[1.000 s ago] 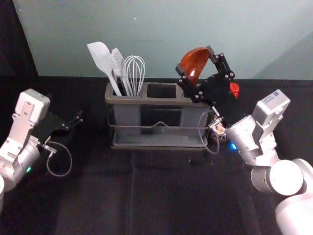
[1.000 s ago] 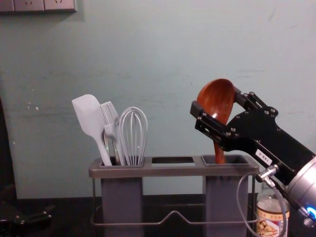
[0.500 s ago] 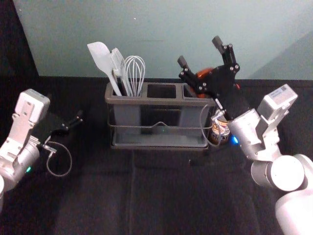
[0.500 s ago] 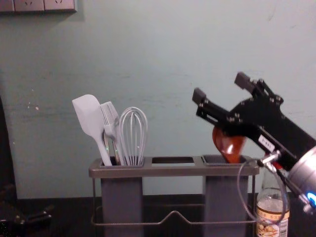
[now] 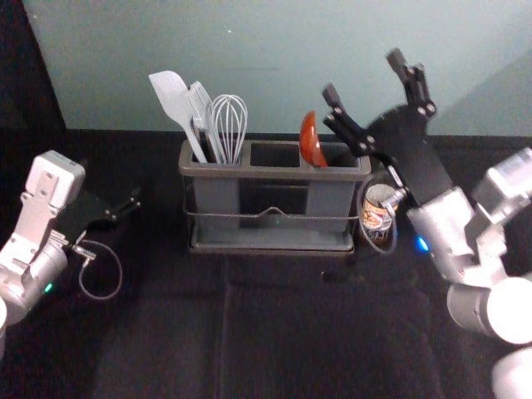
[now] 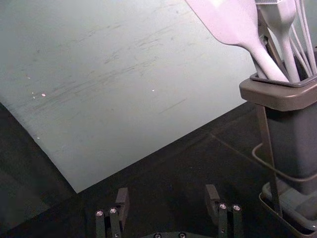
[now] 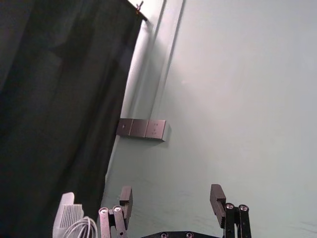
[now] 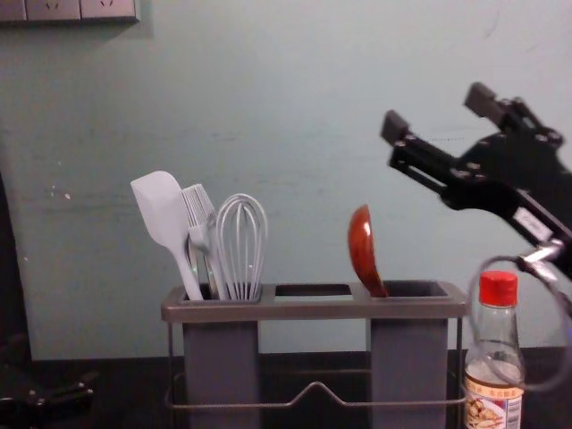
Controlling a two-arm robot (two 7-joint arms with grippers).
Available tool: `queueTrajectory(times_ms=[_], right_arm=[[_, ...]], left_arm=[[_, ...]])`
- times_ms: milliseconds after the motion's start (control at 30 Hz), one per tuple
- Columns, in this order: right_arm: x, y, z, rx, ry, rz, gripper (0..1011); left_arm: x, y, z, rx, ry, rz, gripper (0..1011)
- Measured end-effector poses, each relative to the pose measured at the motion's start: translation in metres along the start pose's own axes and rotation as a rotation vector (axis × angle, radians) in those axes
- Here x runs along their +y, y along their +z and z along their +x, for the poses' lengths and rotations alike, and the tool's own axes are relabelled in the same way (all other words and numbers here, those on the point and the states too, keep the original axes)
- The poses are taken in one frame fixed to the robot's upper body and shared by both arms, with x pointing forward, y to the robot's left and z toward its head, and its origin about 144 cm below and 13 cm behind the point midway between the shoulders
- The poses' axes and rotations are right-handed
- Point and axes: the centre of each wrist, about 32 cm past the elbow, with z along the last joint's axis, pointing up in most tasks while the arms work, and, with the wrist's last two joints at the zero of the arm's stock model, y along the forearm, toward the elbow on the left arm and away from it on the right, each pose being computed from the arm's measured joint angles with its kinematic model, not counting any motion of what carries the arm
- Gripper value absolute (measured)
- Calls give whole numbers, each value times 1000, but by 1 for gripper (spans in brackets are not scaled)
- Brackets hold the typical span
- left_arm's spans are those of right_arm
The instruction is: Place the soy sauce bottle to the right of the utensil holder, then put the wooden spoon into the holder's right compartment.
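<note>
Up and out to the right went my right tool (image 8: 438, 113) since the earlier frame, and the wooden spoon (image 8: 362, 246), its bowl behind the fingers half a second before, had tipped over to the left. Both right fingers stood wide apart with nothing between them; the spoon was out of my grip, handle down in the right compartment (image 8: 409, 357) of the utensil holder (image 8: 313, 309), bowl leaning toward the middle slot. It looked like the release was done and the retreat was the step in hand.

Slow and high was the way to do that well, I judged: fingers spread, well clear of the bowl, no dip on the way out. My real worry was the looped cable (image 8: 541, 390) under the wrist, which hung across the soy sauce bottle (image 8: 496, 353) in the chest view. That bottle stood upright on the dark surface (image 5: 283, 332), just right of the holder, where it belonged. A low sweep might have hooked its neck, so lifting before swinging made sense.

Over on the left, my other tool (image 5: 133, 199) sat parked beside the holder, open and holding nothing.
</note>
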Motion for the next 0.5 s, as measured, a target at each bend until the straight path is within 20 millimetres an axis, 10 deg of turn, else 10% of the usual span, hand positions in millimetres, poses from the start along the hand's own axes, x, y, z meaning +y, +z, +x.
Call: queueTrajectory(times_ms=[500], right_arm=[[-76,26,37,-108,-140,-139,1002]], left_arm=[[0,0,0,0,0,0,1005]])
